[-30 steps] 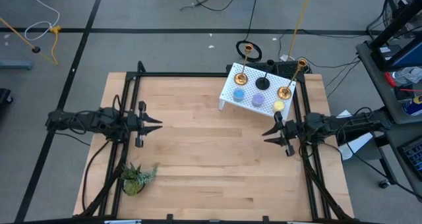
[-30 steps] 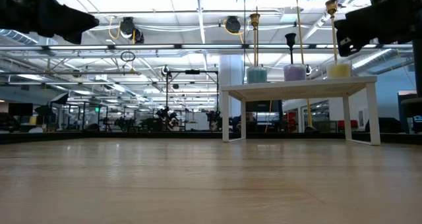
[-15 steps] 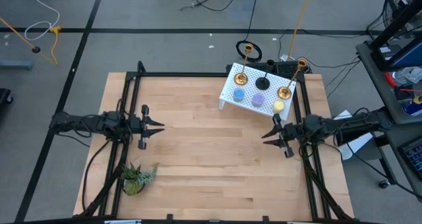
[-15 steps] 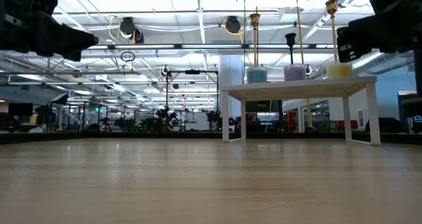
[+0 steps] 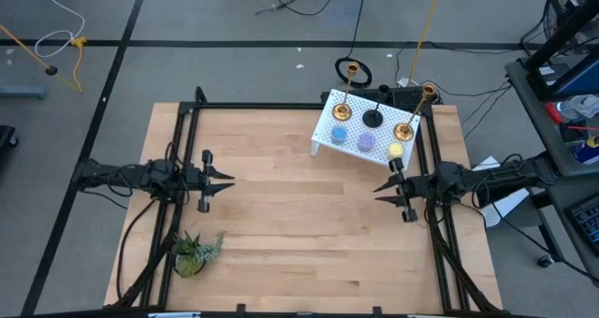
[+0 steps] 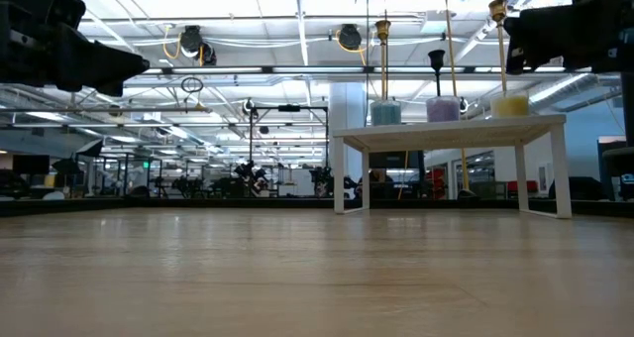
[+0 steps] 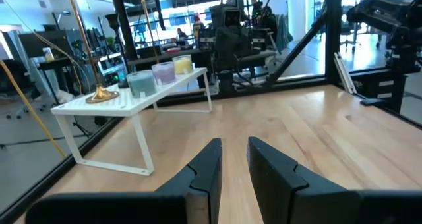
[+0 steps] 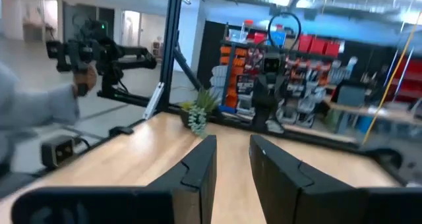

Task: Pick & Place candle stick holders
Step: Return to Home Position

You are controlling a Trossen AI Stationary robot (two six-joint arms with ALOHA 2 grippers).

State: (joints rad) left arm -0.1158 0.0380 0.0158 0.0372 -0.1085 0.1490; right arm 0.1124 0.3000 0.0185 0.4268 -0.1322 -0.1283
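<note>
- My left tool point(image 5: 225, 180) hangs over the surface point(image 5: 281, 224), fingers a narrow gap apart and gripping nothing.
- From it, the white stand point(image 5: 323, 122) lies well ahead and off to one side. Its wrist view shows the holders up there; the right wrist view misses them.
- All the candle stick holders point(image 5: 372, 119) sit on that stand, the slim stems upright.
- The low blue, lilac and yellow holder point(image 5: 395, 151) sit in a row.
- My right tool point(image 5: 379, 194) is the nearer, just beside the stand's yellow end, fingers slightly parted, empty.
- I judge it should retreat away from that corner.

Grey floor point(image 5: 234, 9) with black tape lines point(image 5: 234, 44); ceiling strip lights point(image 6: 267, 0); stocked shelving point(image 8: 237, 72)
</note>
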